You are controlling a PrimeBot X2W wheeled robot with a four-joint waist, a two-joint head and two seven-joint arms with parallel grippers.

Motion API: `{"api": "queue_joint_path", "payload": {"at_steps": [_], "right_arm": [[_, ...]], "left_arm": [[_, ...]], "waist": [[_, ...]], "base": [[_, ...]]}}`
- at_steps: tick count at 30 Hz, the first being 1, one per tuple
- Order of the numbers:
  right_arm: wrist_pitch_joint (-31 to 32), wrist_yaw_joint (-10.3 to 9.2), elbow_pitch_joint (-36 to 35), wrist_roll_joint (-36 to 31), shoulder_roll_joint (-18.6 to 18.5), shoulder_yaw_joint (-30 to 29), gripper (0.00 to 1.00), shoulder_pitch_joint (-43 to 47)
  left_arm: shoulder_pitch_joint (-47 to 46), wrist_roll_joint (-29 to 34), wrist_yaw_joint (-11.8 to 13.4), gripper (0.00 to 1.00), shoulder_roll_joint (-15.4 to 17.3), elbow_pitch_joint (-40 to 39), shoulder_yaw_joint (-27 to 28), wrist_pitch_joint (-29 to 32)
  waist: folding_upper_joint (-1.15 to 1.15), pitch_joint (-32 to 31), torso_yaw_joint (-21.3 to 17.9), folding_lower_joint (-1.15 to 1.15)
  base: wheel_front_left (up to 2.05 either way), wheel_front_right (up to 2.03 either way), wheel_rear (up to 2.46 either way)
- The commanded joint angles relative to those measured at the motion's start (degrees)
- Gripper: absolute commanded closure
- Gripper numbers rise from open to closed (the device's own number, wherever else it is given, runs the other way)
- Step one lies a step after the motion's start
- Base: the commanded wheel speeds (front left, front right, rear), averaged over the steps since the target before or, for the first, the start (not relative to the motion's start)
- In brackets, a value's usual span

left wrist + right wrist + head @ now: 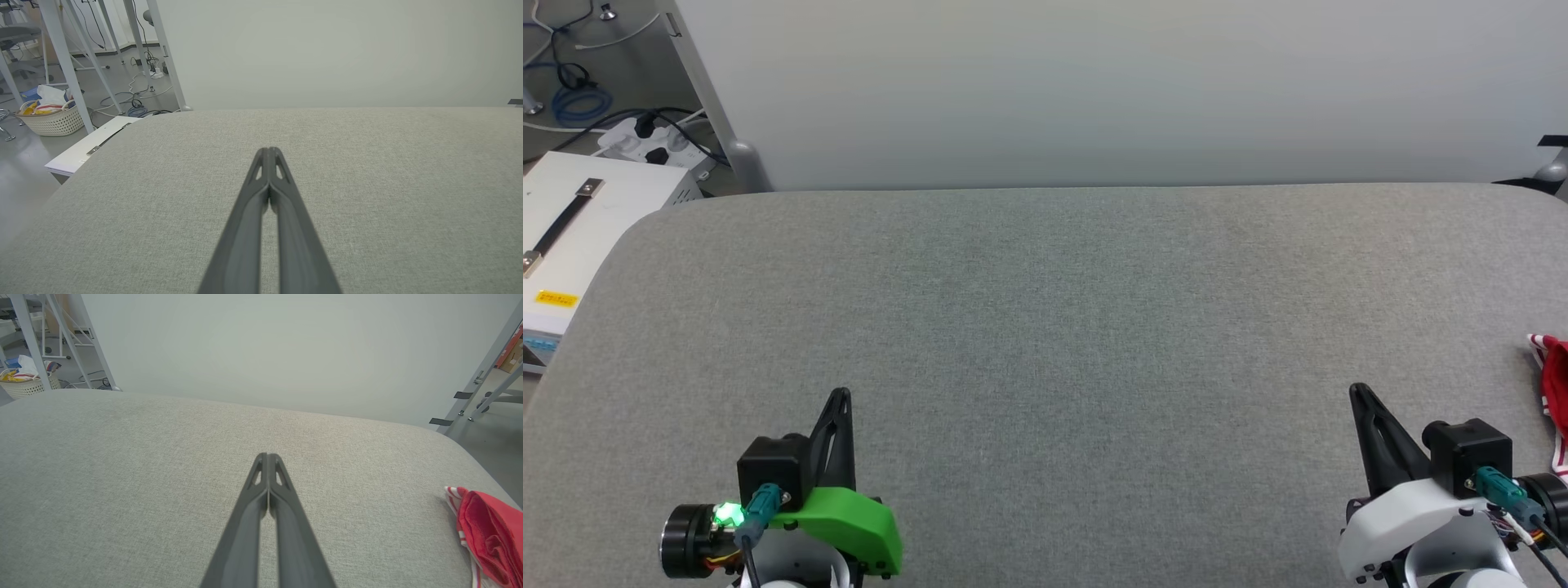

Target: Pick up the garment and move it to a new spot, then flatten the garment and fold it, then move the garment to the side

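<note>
Here, nearest the head camera, the left gripper (843, 397) sits at the lower left above its green housing, and the right gripper (1356, 390) at the lower right above a white one, both well above the grey fabric-covered table (1045, 310). Each pair of long dark fingers is pressed together with nothing between them; the left wrist view shows the left gripper (269, 151) with its tips meeting, and the right wrist view shows the same of the right gripper (267, 456). To the right of the right gripper, at the table's right edge, lies the garment (1557, 384), a bunched heap of red cloth with red-and-white striped trim (cut off by the frame, so no print can be read). In the right wrist view the garment (488, 531) rests near the table's rounded corner, well apart from the fingers. Further out, off the table's left corner, stands a white box (580, 237) with a black strap handle, and behind it a power strip (654, 140) and a coil of blue cable (580, 102) lie on the floor. A pale wall panel (1094, 82) rises behind the table's far edge. In the left wrist view a white woven basket (51, 119) holding bags sits on the floor among grey metal frame legs (65, 61).
</note>
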Motion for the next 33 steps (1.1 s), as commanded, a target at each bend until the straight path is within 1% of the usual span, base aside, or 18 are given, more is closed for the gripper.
{"api": "queue_joint_path", "payload": {"at_steps": [1, 22, 33], "right_arm": [[-0.2, -0.04, 0.4, -0.55, 0.21, 0.07, 1.0, -1.27], [-0.25, -0.04, 2.14, -2.16, 0.67, 0.27, 1.0, -2.97], [-0.25, -0.04, 2.14, -2.16, 0.67, 0.27, 1.0, -2.97]], "left_arm": [[-1.32, 0.97, -0.29, 1.0, -0.56, -0.37, 0.55, 0.49], [-1.65, 4.82, -1.24, 1.0, -2.08, -1.82, 2.89, 2.87], [-1.65, 4.82, -1.24, 1.0, -2.08, -1.82, 2.89, 2.87]], "waist": [[0.0, 0.01, -0.02, 0.0], [0.0, 0.2, -0.32, 0.0], [0.0, 0.2, -0.32, 0.0]], "base": [[0.0, 0.0, 0.0], [0.0, 0.0, 0.0], [0.0, 0.0, 0.0]]}}
